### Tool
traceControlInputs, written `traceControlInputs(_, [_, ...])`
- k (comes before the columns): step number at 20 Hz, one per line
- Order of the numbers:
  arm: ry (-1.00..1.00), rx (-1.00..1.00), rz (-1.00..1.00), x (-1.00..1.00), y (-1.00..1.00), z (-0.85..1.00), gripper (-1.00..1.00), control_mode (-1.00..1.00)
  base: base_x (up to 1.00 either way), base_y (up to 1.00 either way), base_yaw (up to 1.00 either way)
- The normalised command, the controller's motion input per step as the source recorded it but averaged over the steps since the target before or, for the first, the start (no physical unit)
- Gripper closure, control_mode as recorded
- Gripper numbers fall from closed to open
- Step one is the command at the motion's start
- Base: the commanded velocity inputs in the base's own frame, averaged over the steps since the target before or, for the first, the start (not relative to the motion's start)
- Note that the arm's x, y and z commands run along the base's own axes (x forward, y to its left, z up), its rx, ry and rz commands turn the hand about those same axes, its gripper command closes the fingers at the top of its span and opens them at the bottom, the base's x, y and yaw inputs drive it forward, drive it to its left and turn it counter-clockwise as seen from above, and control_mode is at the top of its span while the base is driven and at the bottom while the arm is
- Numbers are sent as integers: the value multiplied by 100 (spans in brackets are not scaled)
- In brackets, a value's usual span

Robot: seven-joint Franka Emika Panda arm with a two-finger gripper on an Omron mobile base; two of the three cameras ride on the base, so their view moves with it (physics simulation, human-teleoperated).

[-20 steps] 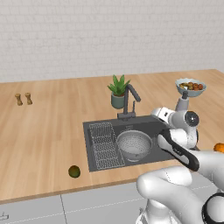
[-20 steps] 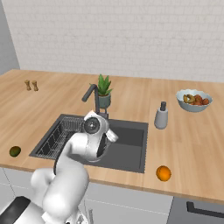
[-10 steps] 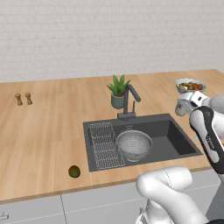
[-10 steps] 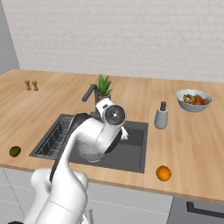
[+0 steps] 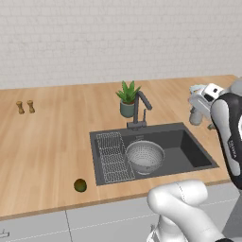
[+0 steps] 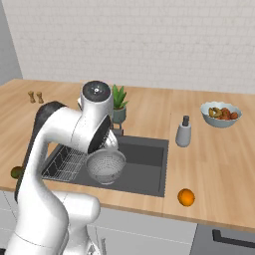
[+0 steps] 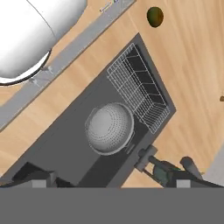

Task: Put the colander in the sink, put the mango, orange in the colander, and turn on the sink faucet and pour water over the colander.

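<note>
The silver perforated colander [image 5: 145,156] sits upright in the dark sink [image 5: 189,152], just right of the wire rack [image 5: 112,157]. On the counter left of the sink lies the green mango [image 5: 80,185]. The orange [image 6: 186,197] rests near the front edge, right of the sink. Behind the basin stands the dark faucet [image 5: 138,109], its spout angled toward the sink's right side. My gripper [image 5: 196,100] hangs high over the sink. It is open and empty. From above, the hand view shows the colander [image 7: 109,128], the mango [image 7: 155,16] and my widely spread fingertips [image 7: 190,165].
A potted plant [image 5: 127,98] stands beside the faucet. A soap dispenser [image 6: 184,132] and a white fruit bowl [image 6: 220,113] are on the right counter. Two small shakers [image 5: 25,107] stand far left. My own arm [image 6: 69,129] covers the sink's left part in the right base view.
The arm has risen from beside the colander and hangs high over the sink. The colander stays in the sink. The jaws remain open.
</note>
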Motion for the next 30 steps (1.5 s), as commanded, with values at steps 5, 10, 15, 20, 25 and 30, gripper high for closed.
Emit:
traceControlInputs(5, [5, 1, -1, -98, 87, 7, -100, -100, 0, 0, 0])
traceControlInputs(10, [-4, -4, 5, -52, 100, 0, -100, -100, 0, 0, 0])
traceControlInputs(15, [0, -2, 19, 7, 100, -7, -100, -100, 0, 0, 0])
traceControlInputs(20, [2, 0, 25, 31, 87, -23, -100, -100, 0, 0, 0])
traceControlInputs(25, [2, 0, 17, 30, 74, -32, -100, -100, 0, 0, 0])
traceControlInputs(30, [11, -10, 8, 29, 77, -45, -100, -100, 0, 0, 0])
